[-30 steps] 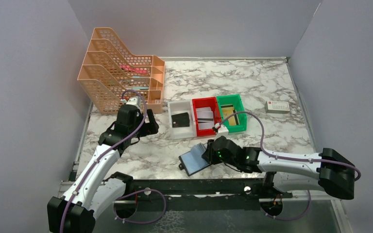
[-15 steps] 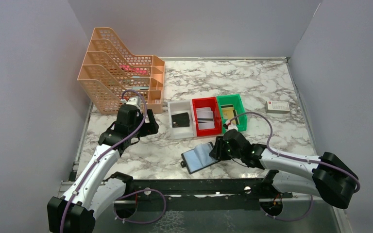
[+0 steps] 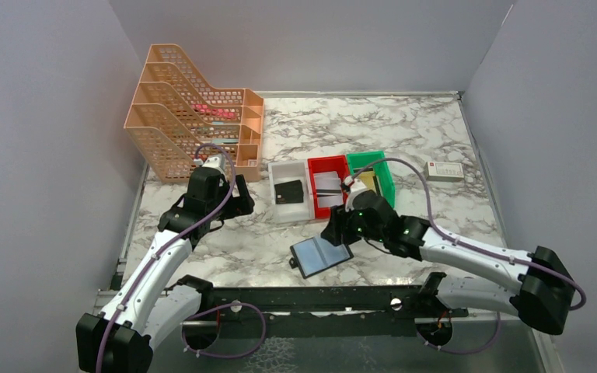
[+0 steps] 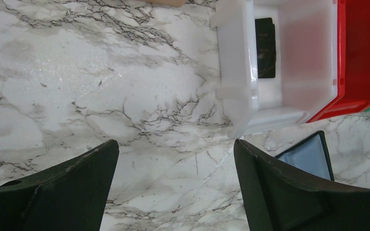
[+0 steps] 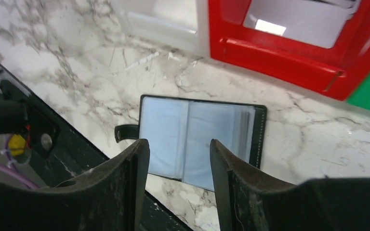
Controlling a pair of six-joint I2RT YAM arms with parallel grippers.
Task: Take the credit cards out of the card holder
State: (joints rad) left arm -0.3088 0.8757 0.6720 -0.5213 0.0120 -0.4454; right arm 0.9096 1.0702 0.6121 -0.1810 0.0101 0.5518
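Right gripper (image 5: 178, 143): shifted from 3 o'clock to 12 o'clock of card holder (image 3: 320, 255), jaws widened, empty. Left gripper (image 4: 176, 149): jaws wide, empty. Likely between card pulls.

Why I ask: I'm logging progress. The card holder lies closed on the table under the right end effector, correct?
Not quite: the card holder lies open, its blue-grey inner face up, as the right wrist view shows. It is indeed on the table under the right end effector.

The card holder (image 5: 192, 125) is black with a blue-grey inside, the table (image 3: 435, 132) white marble veined grey.
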